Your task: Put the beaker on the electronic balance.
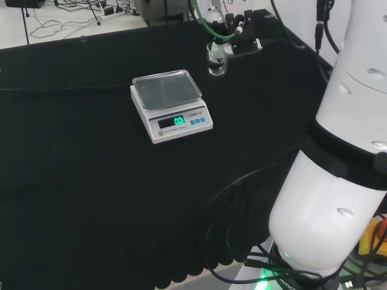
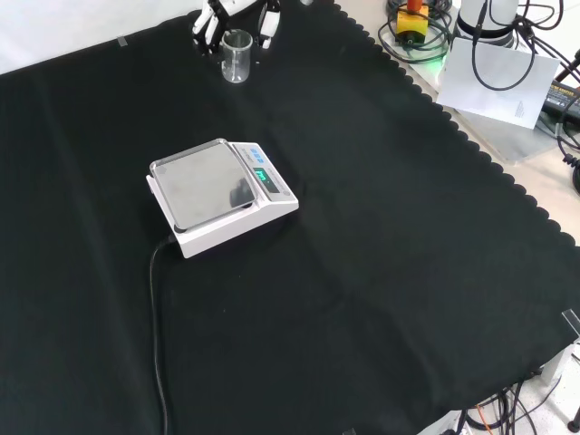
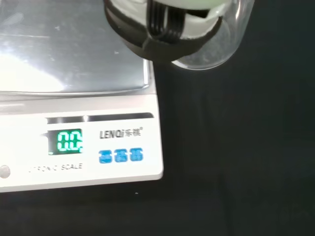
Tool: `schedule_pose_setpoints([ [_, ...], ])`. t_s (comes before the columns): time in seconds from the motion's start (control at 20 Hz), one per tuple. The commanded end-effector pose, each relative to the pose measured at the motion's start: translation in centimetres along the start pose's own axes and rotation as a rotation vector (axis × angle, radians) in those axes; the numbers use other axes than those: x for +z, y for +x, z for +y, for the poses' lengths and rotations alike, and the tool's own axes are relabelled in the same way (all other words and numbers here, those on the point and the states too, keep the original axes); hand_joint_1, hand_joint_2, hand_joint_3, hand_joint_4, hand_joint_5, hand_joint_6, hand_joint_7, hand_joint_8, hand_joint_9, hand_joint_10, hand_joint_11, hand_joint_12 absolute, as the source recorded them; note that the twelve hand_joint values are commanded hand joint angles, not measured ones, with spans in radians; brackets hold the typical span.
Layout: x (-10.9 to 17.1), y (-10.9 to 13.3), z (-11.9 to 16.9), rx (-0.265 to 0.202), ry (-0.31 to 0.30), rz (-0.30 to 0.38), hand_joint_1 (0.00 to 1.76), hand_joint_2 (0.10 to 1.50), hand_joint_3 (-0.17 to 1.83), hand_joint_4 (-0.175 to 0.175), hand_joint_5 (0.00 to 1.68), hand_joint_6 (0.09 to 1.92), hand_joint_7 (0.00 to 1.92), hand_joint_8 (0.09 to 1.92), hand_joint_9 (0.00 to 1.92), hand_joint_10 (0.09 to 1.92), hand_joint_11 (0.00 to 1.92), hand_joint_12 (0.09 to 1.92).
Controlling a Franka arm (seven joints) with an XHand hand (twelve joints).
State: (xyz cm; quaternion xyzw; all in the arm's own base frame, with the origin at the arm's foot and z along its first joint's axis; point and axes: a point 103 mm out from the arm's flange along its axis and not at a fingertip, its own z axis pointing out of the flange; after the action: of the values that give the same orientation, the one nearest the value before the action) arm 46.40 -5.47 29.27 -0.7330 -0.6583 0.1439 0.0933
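At the far edge of the counter (image 2: 381, 272) in the front view, the beaker (image 2: 236, 56) is between the robot hand's (image 2: 210, 25) curled fingers, possibly grasped and lifted. Next comes carrying it to the scale (image 2: 220, 195), well apart, its pan bare.

Black and white hand (image 2: 237, 16) sits at the far edge of the black cloth in the front view, well beyond the white electronic balance with its steel pan (image 2: 220, 194) — fingers (image 2: 205, 27) pointing down, spread to either side of the small clear glass beaker (image 2: 236, 56). Whether they touch it: can't tell. White arm links (image 1: 338, 181) — head view, right of the balance.
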Motion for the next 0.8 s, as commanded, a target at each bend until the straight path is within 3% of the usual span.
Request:
schedule_pose_setpoints([
  [0.05, 2.3, 2.9, 6.3, -0.054, 0.046, 0.121, 1.51, 1.08, 0.0, -0.175, 0.92, 1.07, 0.78, 1.15, 1.15, 0.96, 0.95, 1.12],
  [0.1, 2.5, 0.7, 5.6, -0.089, 0.047, 0.14, 1.51, 1.08, 0.0, -0.175, 0.92, 1.07, 0.78, 1.15, 1.15, 0.97, 0.95, 1.12],
  [0.15, 2.6, 0.7, 5.8, -0.101, 0.051, 0.135, 1.51, 1.08, 0.0, -0.175, 0.93, 1.07, 0.78, 1.15, 1.15, 0.97, 0.95, 1.11],
  [0.4, 2.7, 5.0, 8.4, -0.126, 0.051, 0.107, 1.51, 1.08, 0.0, -0.175, 0.93, 1.07, 0.78, 1.15, 1.16, 0.97, 0.95, 1.11],
  [0.8, 3.3, 6.8, 9.5, -0.163, 0.05, 0.129, 1.51, 1.08, 0.0, -0.175, 0.93, 1.07, 0.78, 1.15, 1.16, 0.97, 0.95, 1.1],
])
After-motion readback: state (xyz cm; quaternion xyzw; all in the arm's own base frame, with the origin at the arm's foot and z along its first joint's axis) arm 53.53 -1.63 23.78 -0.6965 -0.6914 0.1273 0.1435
